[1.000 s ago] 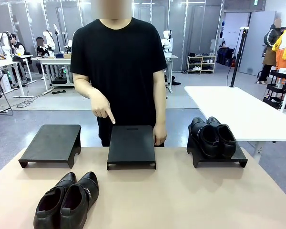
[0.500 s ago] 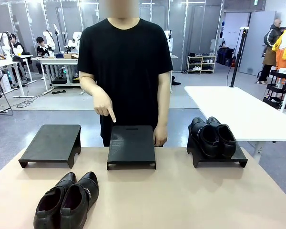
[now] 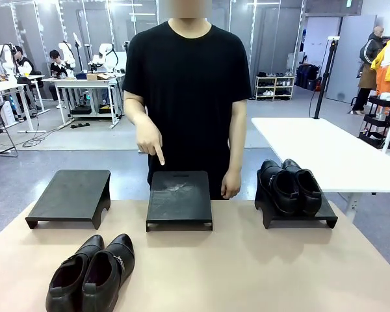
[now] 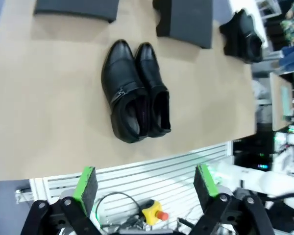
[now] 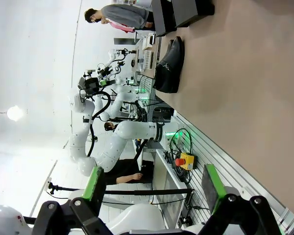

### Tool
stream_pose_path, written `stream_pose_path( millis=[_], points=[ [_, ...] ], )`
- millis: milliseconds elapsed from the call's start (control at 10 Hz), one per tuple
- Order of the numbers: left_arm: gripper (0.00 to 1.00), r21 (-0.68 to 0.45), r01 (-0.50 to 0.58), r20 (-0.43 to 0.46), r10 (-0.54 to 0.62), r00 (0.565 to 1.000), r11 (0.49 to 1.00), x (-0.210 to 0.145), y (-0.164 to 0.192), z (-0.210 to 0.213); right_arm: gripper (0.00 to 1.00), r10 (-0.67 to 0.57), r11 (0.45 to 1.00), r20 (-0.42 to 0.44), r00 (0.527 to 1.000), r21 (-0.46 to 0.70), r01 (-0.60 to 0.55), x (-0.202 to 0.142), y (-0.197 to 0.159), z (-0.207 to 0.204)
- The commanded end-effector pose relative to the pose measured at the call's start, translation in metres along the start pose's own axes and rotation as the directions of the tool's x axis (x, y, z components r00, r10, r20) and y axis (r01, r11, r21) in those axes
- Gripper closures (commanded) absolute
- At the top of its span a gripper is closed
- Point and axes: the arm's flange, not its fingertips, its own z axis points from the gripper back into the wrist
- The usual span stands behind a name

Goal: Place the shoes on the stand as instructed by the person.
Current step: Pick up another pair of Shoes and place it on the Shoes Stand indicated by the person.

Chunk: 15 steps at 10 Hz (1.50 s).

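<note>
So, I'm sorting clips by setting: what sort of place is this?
Probably a robotics lab or test hall, not a home: an emergency-stop button by the table, rows of worktables behind the person, and a bare grey floor.

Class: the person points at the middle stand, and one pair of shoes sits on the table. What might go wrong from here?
1. The person's hand hangs over the middle stand; an arm bringing shoes there might strike it.
2. The unplaced pair is two separate shoes side by side; the open left gripper might lift one and topple the other.
</note>
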Motion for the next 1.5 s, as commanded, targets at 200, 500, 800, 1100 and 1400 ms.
stream_pose_path(
  millis=[200,500,800,1100,1400],
  points=[
    [0.0,0.212,0.082,-0.047,-0.074,0.996,0.974,0.009,-0.044,-0.07,0.0,-0.002,1.0,-0.009,1.0,-0.013,0.002,-0.003,0.002,0.0],
    [0.0,0.278,0.205,-0.124,-0.177,0.976,0.938,0.011,-0.08,-0.13,0.0,-0.002,1.0,-0.009,1.0,-0.013,0.002,-0.003,0.002,0.0],
    [0.0,0.321,0.283,-0.212,-0.223,0.952,0.904,0.001,-0.084,-0.186,0.0,-0.002,1.0,-0.009,1.0,-0.013,0.002,-0.003,0.002,0.0],
    [0.0,0.327,0.315,-0.273,-0.23,0.934,0.891,-0.004,-0.081,-0.224,0.0,-0.002,1.0,-0.009,1.0,-0.013,0.002,-0.003,0.002,0.0],
    [0.0,0.347,0.267,-0.23,-0.194,0.954,0.899,-0.012,-0.073,-0.254,0.0,-0.002,1.0,-0.009,1.0,-0.013,0.002,-0.003,0.002,0.0]
  ],
)
